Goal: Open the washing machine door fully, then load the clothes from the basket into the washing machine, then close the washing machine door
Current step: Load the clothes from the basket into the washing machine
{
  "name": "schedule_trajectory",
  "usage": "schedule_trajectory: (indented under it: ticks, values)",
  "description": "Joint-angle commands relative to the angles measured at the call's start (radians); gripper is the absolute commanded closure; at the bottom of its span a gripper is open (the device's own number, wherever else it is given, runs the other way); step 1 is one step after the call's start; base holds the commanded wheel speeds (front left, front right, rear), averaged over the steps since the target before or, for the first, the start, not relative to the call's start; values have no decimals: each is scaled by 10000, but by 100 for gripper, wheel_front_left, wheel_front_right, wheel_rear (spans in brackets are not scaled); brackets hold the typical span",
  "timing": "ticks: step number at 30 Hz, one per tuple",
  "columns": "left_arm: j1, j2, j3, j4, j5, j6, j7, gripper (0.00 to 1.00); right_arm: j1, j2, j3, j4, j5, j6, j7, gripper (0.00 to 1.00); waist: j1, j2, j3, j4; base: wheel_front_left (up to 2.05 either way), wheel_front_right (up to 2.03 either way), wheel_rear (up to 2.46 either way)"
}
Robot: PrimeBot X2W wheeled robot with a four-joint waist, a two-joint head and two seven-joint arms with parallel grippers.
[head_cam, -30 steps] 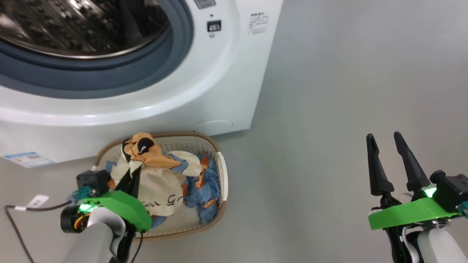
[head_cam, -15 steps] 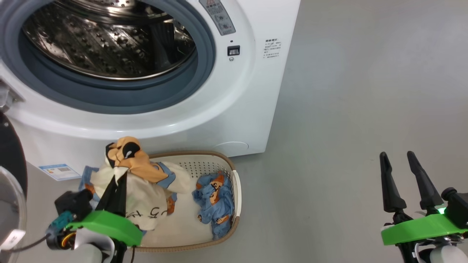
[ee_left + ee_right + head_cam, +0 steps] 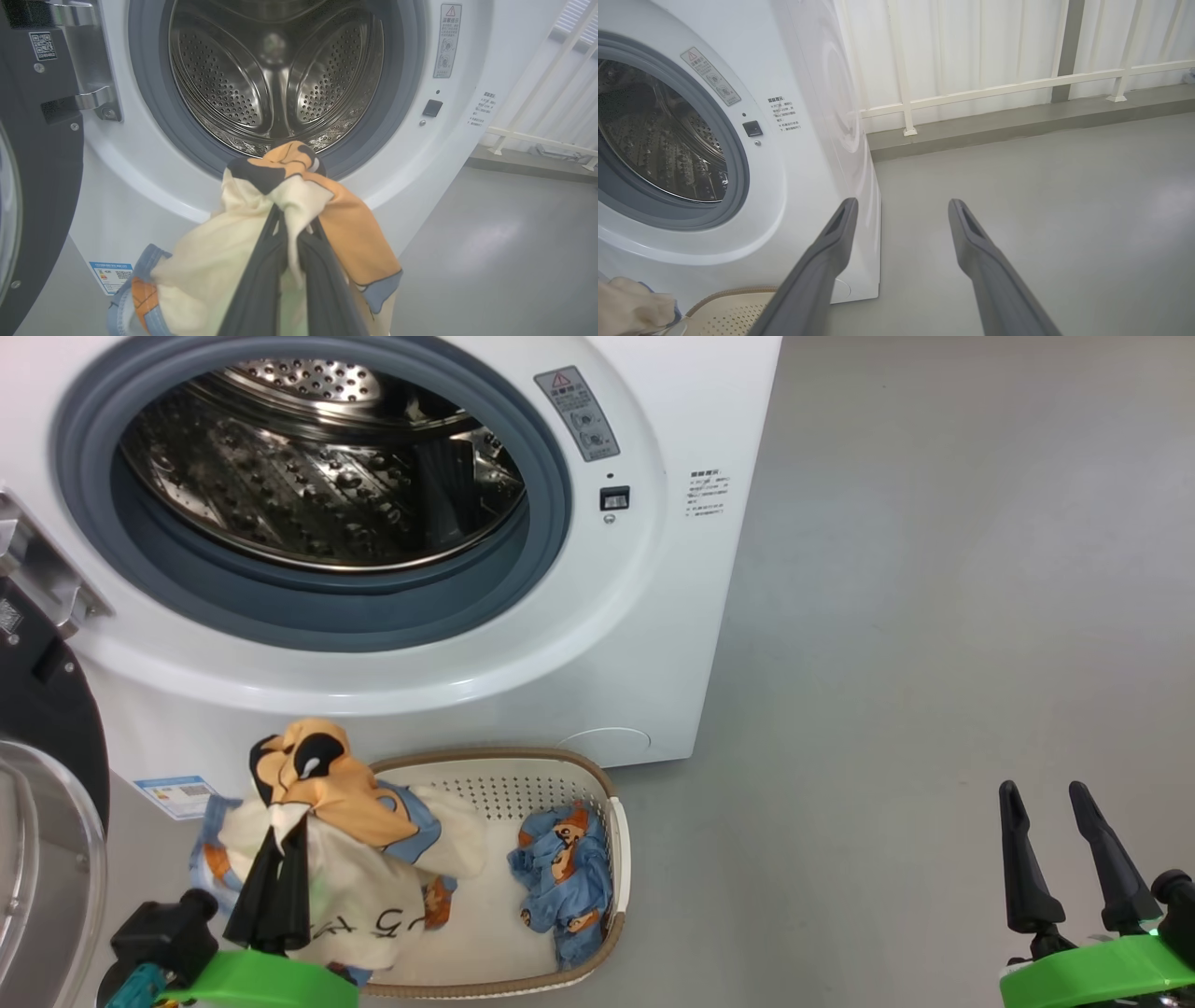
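Head view first: the left gripper has its two dark fingers pinched together on the cream garment, the one with black squiggles and an orange patch. The cloth is bunched over the fingertips and droops down around both fingers, above the left end of the basket. Can't tell if the hem is touching the basket bottom or not. Just right of those fingers, a blue bear-print garment lies crumpled inside the basket against its right wall. Straight past the fingertips is the washing machine, steel drum in plain sight inside the grey-blue gasket, and the washing machine door is swung out to the left of the fingers. A blue label sticker sits low on the machine front, just left of the fingertips. The right gripper is well off to the right over bare grey floor, fingers spread apart with nothing between them. Left wrist view: same grip up close, fingers squeezed on the cream fabric, the orange part flopping to their right, the drum opening dead ahead beyond the tips, and the black door with its steel hinge off to the left. Right wrist view: fingers wide open on nothing but floor, the machine to their left, a corner of the basket low beside the left finger, and a white railing far ahead.
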State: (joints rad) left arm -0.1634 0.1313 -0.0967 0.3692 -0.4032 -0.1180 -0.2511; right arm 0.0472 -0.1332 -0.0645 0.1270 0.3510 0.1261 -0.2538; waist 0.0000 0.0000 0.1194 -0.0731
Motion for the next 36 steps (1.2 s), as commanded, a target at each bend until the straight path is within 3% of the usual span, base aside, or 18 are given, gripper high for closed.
schedule_trajectory:
  ticks: [1, 18, 28, 36]
  values:
    - [43, 94, 420, -521, 141, 63, -106, 100, 33, -207, 149, -263, -143, 46, -80, 0, 0, 0, -35, 47, 0, 0, 0]
    - [-179, -142, 890, -1299, 262, -17, -106, 100, -168, -160, 224, -357, -167, 46, -80, 0, 0, 0, 499, -30, 0, 0, 0]
    - [-2415, 282, 949, -1341, 325, -37, -10, 100, -558, 35, 324, -345, -187, 46, -80, 0, 0, 0, 1112, -77, 0, 0, 0]
    - [-4718, 598, 860, -154, 294, -36, 284, 100, -903, 132, 548, -295, -175, 46, -80, 0, 0, 0, 1414, -271, 0, 0, 0]
